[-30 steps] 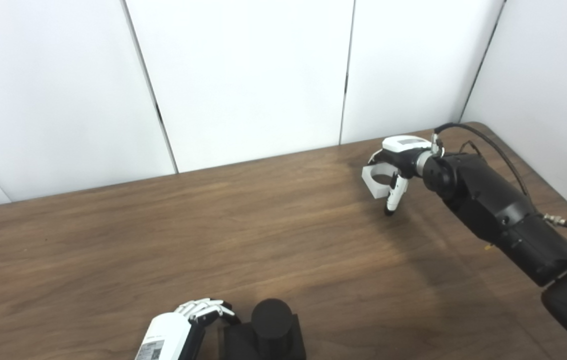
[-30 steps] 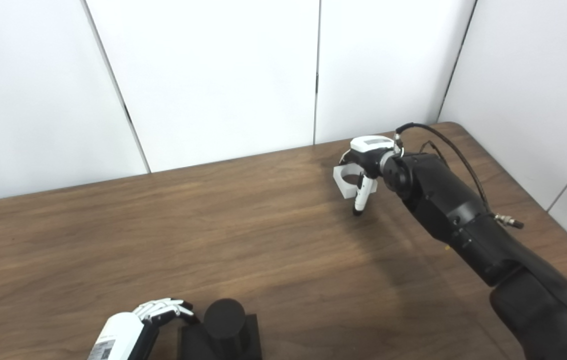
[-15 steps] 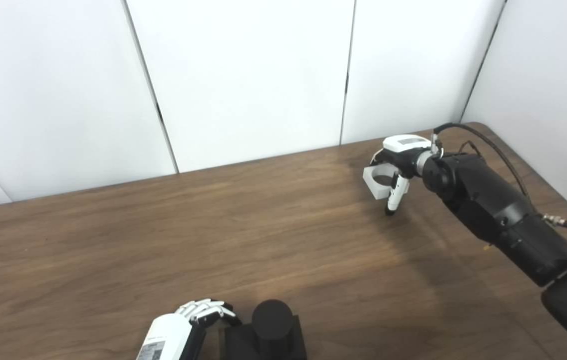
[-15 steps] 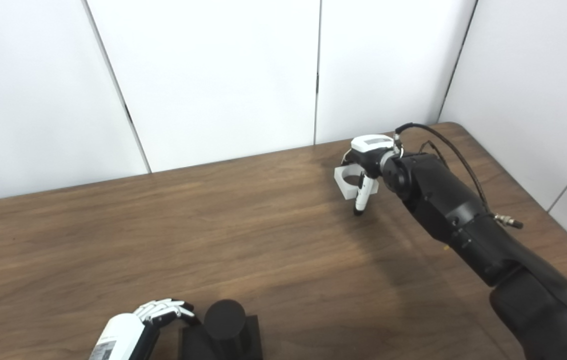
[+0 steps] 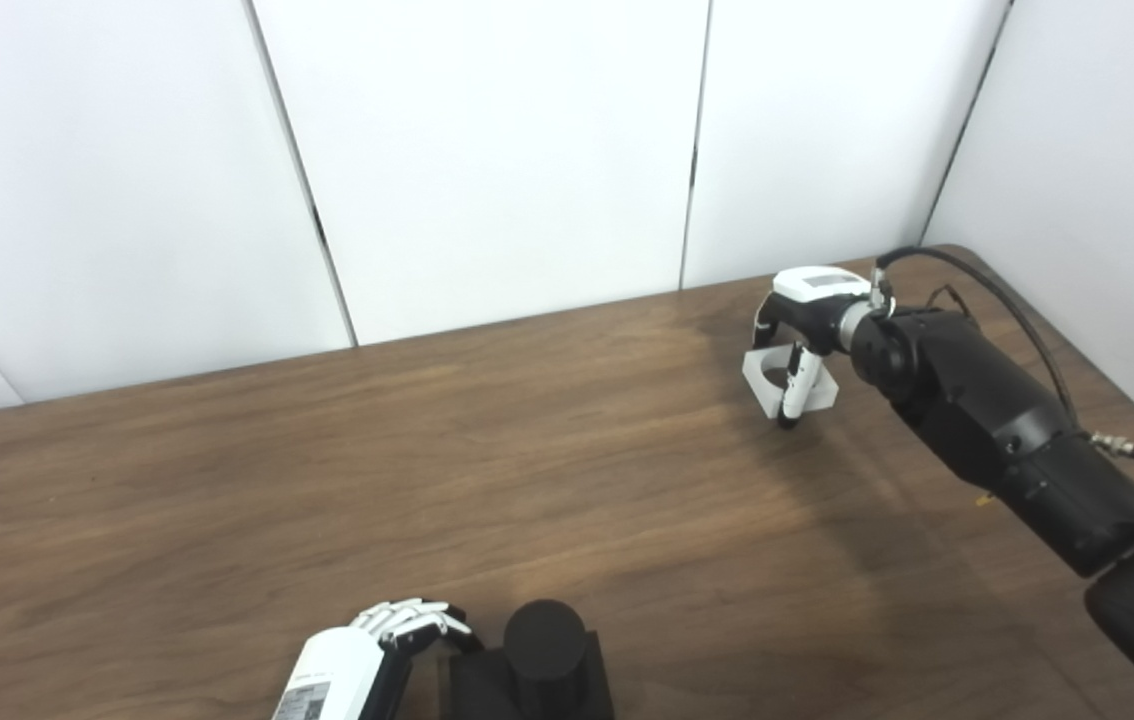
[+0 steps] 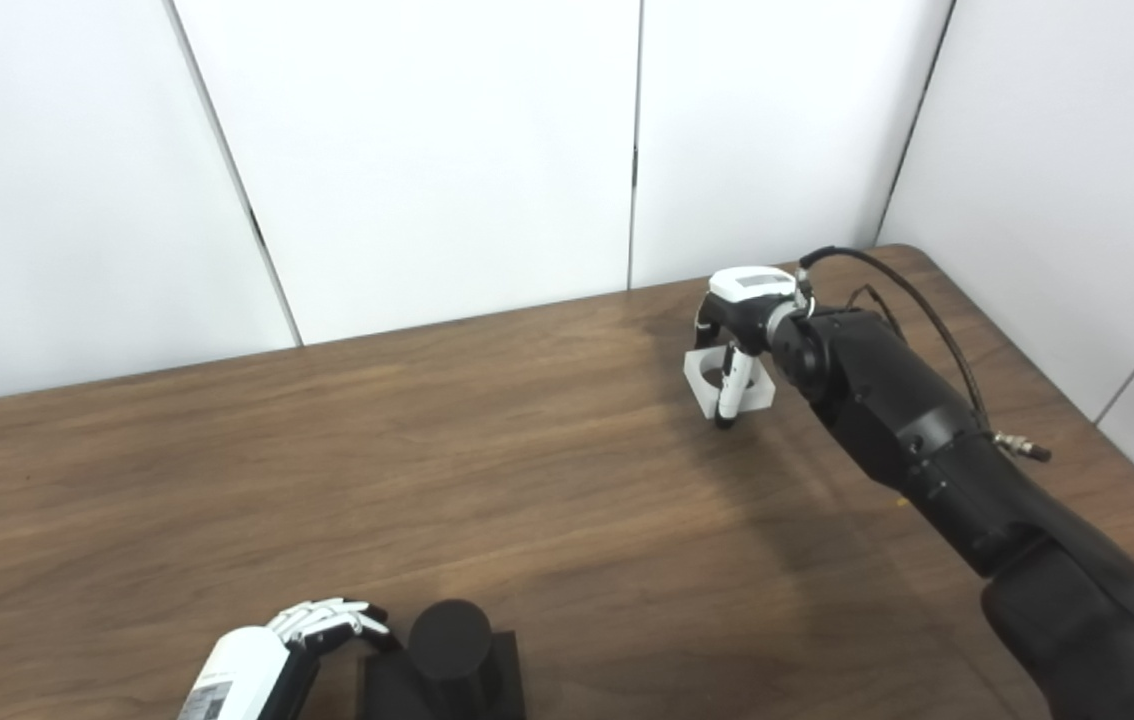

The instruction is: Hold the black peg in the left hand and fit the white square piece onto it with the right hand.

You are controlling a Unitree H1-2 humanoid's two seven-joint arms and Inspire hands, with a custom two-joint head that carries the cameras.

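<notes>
Right hand [image 5: 807, 310] reaches palm-down at the table's [image 5: 227, 500] far right, fingers curled round the white square piece [image 5: 787, 378] directly under it. Left hand [image 5: 382, 645] stays low, fingers curled against the black peg [image 5: 542, 650] base just beside it; grip unclear.

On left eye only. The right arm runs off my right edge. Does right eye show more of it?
Observer: Yes. In right eye the right arm shows further back from the right hand. It leaves the frame at the bottom right corner.
Operator: How much table is there to the right of the arm?
Observer: Right eye shows a wider strip of table between the arm and the table's right edge. The arm's cable connector sticks out over that strip.
</notes>
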